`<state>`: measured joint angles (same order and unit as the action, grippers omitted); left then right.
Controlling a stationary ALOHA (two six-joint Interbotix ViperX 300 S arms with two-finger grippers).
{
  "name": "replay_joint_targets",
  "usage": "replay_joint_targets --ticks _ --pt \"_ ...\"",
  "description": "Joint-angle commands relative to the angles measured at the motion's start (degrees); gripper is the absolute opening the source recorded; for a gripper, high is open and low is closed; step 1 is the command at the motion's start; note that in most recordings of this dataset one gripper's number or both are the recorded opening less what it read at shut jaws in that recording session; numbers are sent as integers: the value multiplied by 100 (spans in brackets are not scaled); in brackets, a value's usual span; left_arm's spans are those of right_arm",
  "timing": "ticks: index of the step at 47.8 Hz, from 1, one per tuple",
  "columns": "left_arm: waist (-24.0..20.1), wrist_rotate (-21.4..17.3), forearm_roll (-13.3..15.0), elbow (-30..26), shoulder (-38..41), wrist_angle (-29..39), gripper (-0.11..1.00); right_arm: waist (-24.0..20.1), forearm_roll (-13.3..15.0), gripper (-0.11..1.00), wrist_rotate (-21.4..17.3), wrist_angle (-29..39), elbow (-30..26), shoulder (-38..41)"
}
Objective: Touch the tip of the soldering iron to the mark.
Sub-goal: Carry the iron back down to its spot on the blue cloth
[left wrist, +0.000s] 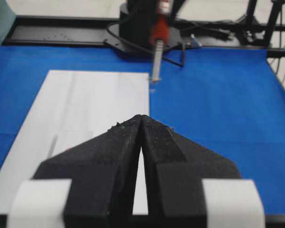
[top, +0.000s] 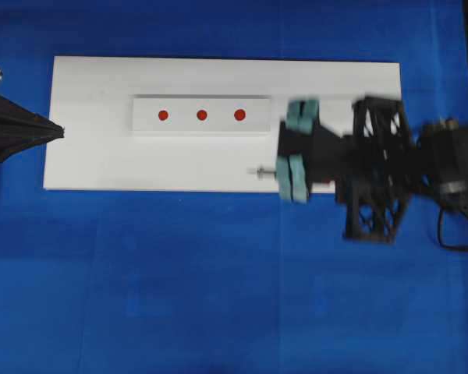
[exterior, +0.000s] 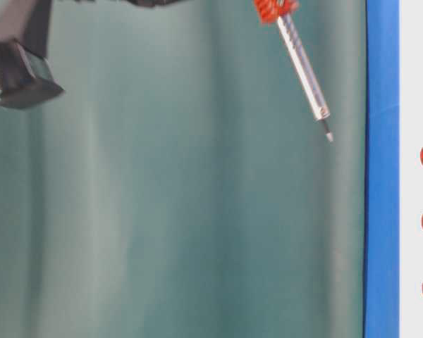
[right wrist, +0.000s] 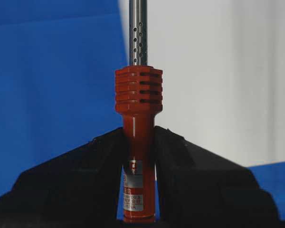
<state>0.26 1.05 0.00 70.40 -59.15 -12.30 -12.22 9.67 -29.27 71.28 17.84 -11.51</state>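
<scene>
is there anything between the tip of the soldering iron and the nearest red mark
Nothing: in the overhead view, only bare white board and the raised strip's edge separate the tip from the nearest red mark.

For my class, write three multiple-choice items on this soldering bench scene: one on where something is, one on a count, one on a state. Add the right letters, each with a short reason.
1. Where does the white strip with the marks lie?
A. on the white board
B. on the bare blue cloth
C. between the left jaws

2. How many red marks are on the strip?
A. two
B. three
C. five

3. What is the state of the right gripper?
A. open and empty
B. shut on the soldering iron
C. shut on the strip

Answers: 1 A, the overhead view shows the strip resting on the board. 2 B, three red dots sit in a row. 3 B, the right wrist view shows the black jaws pressed against both sides of the red-orange handle.
</scene>
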Motion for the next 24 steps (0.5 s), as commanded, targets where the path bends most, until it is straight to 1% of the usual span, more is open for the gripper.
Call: replay_joint_targets --ticks 1,3,13,20,24 --pt "-9 9 -18 -62 18 -62 0 -325 26 7 -308 -44 -62 -105" --pt "-9 9 -18 -62 18 -62 0 -501 26 7 -519 -35 -62 -88" --pt "-9 9 -9 -53 18 -70 0 -1178 35 7 -1292 -35 -97 26" --pt "-9 9 -18 -62 18 -62 0 -1441 35 7 -1661 -44 -114 114" --pt "-9 9 -9 -53 18 -70 0 -1468 35 7 -1714 -44 -114 132"
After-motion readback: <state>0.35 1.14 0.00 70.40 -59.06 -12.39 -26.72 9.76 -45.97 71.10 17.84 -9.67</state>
